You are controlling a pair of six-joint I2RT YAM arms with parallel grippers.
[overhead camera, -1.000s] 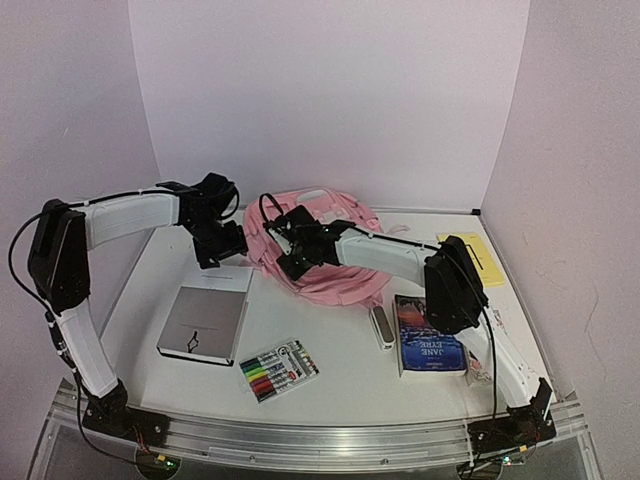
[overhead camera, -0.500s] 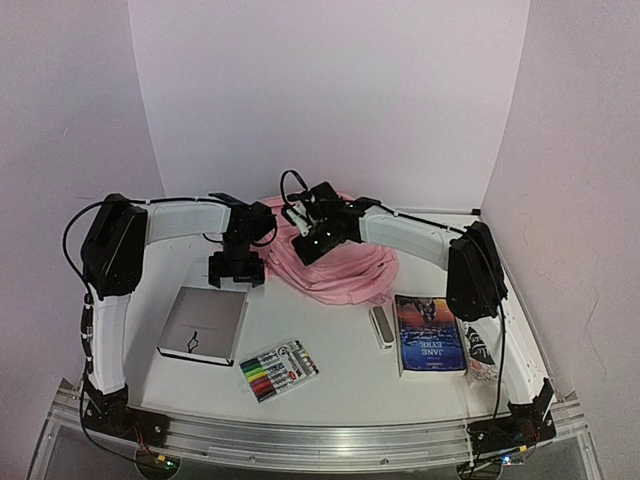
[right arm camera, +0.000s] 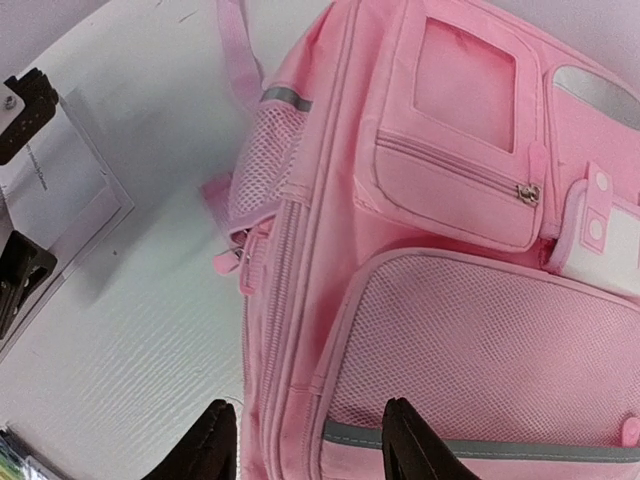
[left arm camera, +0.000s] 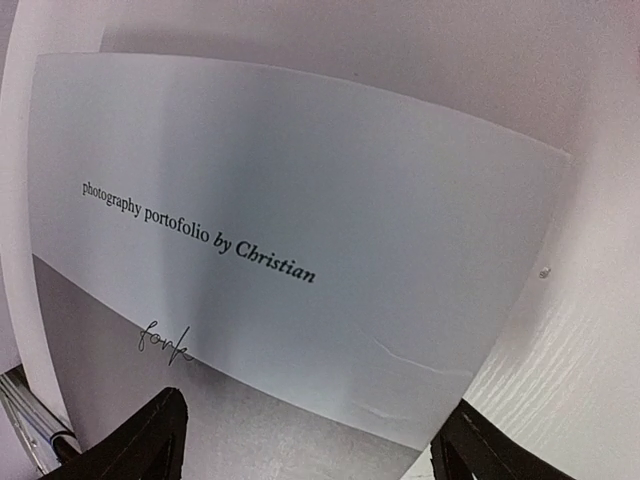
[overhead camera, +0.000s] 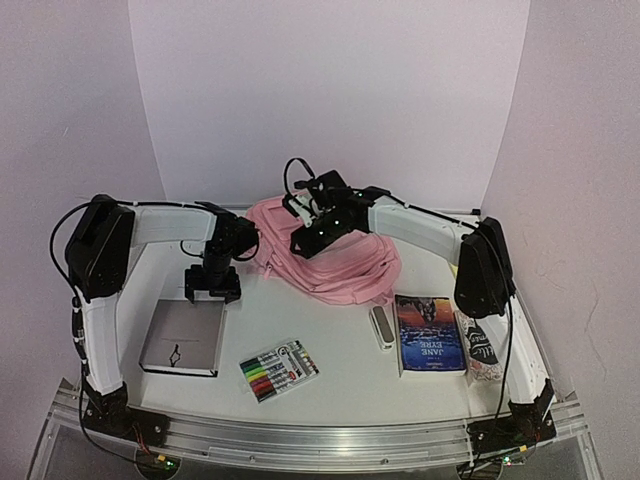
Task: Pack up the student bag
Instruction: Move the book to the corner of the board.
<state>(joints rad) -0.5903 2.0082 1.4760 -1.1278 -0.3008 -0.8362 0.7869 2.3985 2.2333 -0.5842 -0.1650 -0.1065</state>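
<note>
The student bag (overhead camera: 335, 262) is a soft pink backpack lying flat at the back middle of the table. In the right wrist view (right arm camera: 450, 200) its front faces up, with zipped pockets, mesh panels and white patches. My right gripper (overhead camera: 306, 236) hovers over the bag's left part, open and empty; its jaws (right arm camera: 310, 445) straddle the side seam without touching. My left gripper (overhead camera: 212, 285) is open over the far edge of a grey portfolio book (overhead camera: 183, 337). Its wide-spread jaws (left arm camera: 310, 455) hold nothing, and the book's cover (left arm camera: 300, 230) fills that view.
A pack of coloured markers (overhead camera: 279, 369) lies at the front middle. A small silver case (overhead camera: 381, 326), a blue Jane Eyre book (overhead camera: 430, 333) and a patterned pouch (overhead camera: 482, 350) lie at the right. White walls close the back and sides.
My left gripper swung from beside the bag to the near left, over the portfolio, which has slid left and nearer. My right gripper lifted and moved back over the bag, which lies flatter.
</note>
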